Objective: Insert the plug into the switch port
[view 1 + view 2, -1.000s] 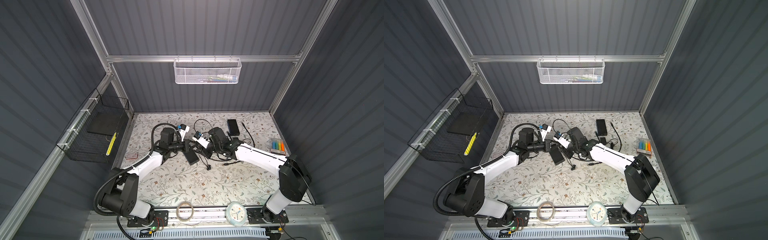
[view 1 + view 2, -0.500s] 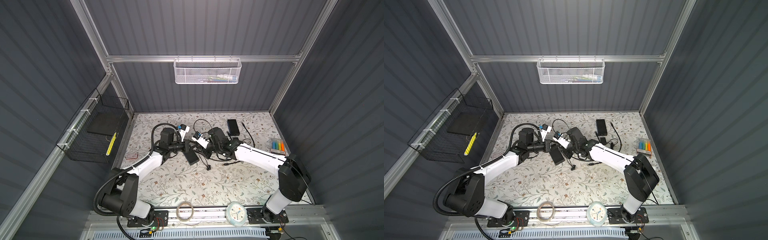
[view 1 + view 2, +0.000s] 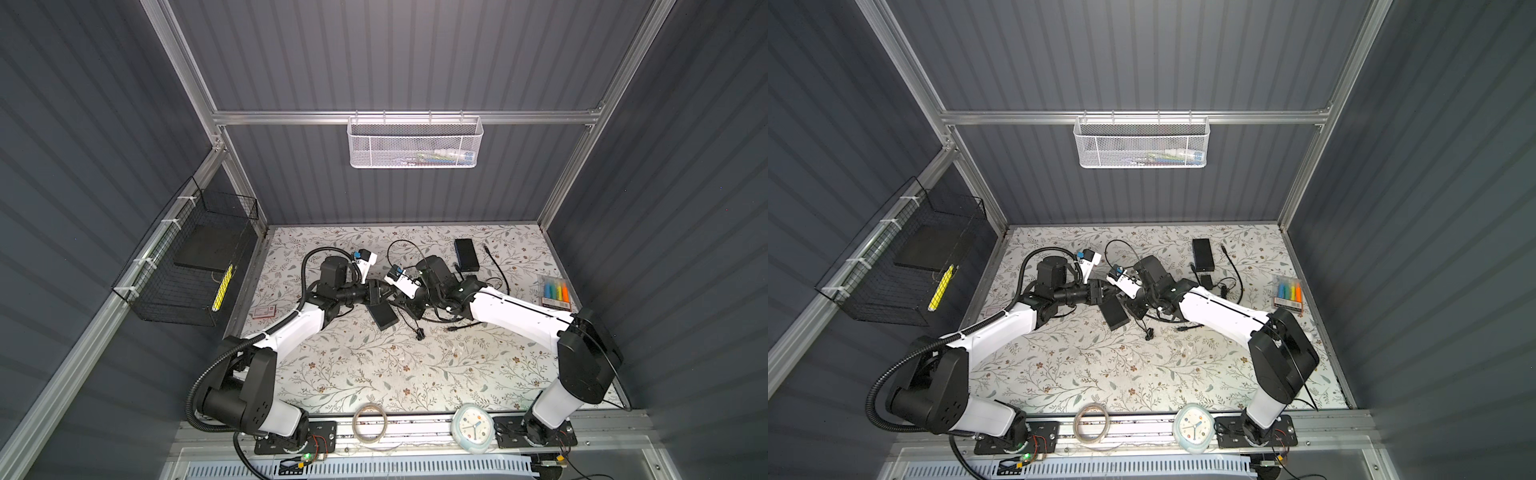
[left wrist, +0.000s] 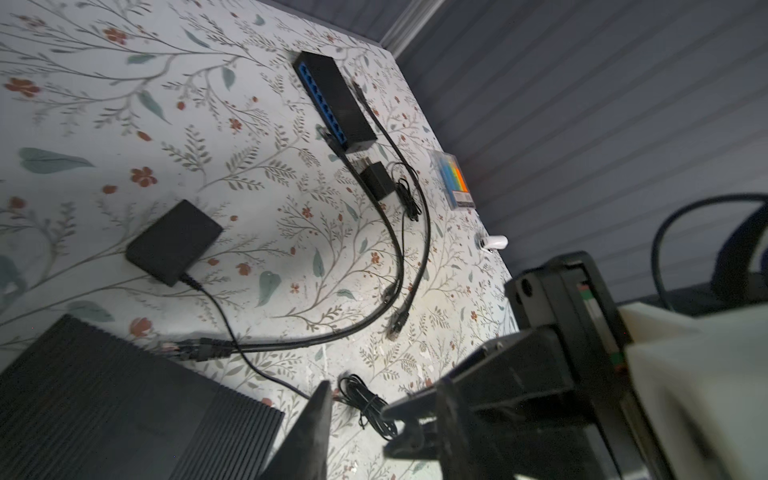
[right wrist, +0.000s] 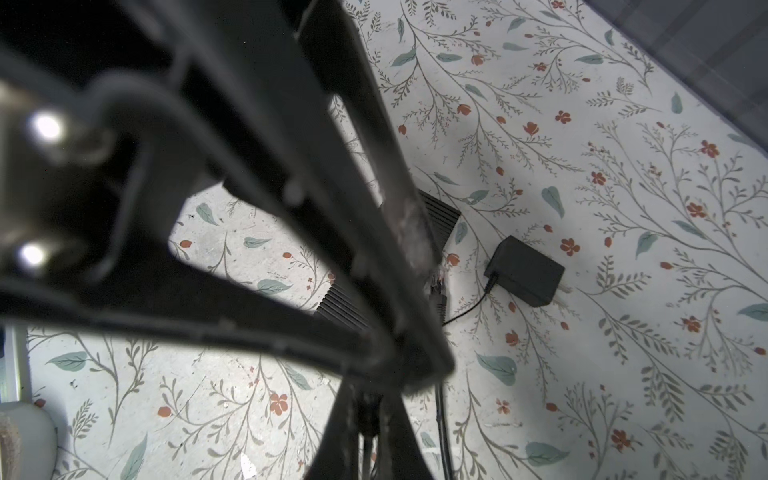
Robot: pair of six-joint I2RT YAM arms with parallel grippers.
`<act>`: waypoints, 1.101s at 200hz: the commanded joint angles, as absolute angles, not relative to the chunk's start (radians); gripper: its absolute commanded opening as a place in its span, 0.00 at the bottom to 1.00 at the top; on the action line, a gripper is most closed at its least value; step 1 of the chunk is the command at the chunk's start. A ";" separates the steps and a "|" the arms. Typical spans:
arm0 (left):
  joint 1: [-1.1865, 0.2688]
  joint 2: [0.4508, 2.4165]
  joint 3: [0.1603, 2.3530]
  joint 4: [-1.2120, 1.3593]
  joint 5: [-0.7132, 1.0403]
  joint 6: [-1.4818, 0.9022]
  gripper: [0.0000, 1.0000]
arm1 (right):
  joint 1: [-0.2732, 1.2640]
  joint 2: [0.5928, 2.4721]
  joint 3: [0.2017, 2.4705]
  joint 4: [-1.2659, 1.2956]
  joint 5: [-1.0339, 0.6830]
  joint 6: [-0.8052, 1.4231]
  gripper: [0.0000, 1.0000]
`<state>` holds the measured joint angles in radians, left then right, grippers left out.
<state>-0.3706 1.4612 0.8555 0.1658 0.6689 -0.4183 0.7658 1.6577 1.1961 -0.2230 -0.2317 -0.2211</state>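
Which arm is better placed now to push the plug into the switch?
Probably right. The right gripper is shut with its tips in the air, beside the ribbed black box; a grip is unclear. The left gripper is open, away from the plug.

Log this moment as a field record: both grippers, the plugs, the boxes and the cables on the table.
left gripper: open, nothing in it
right gripper: shut; what it grips cannot be told
ribbed black box: flat on the table, close to both grippers
cable plug: at the box's edge; seated or not, cannot tell
blue-port switch: at the back, one cable running from its end to that plug
loose plug: free on the table
power adapter: beside the box, lead attached
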 commanded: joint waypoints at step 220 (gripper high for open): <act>-0.407 1.501 0.853 0.130 0.802 -0.342 0.21 | 0.785 1.640 1.202 -0.229 -0.189 -0.157 0.05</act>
